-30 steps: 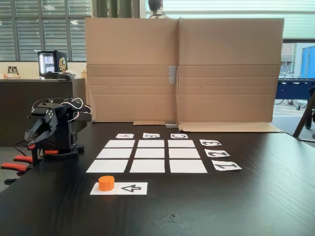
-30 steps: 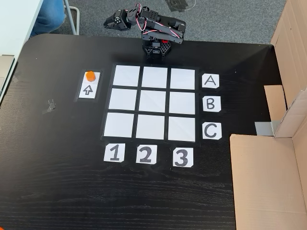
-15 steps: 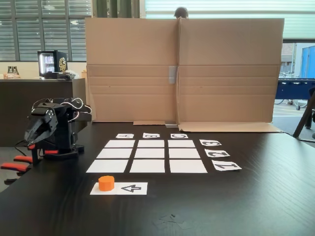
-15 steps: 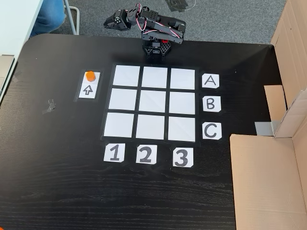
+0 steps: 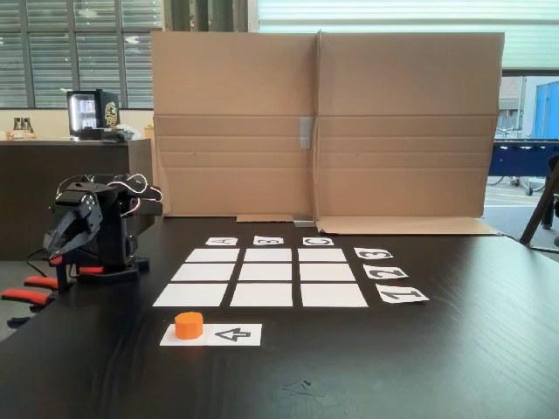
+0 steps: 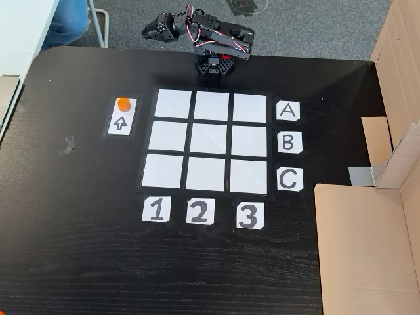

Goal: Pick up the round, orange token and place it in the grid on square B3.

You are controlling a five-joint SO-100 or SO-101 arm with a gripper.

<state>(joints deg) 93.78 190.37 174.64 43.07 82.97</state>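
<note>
Nothing has moved; token (image 6: pixel 123 103) sits on arrow strip (image 6: pixel 121 123); claw (image 5: pixel 58 246) empty

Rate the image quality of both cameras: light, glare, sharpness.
In the low fixed view, bright windows backlight the scene, the dark table shows sheen, and the token is slightly soft. In the fixed view from above, light is even, the grid is crisp with no glare, and the folded gripper is small and dark.

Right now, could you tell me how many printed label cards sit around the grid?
6: the A, B and C cards run down the right side of the grid in the top-down fixed view; the 1, 2 and 3 cards line its lower edge.
</note>
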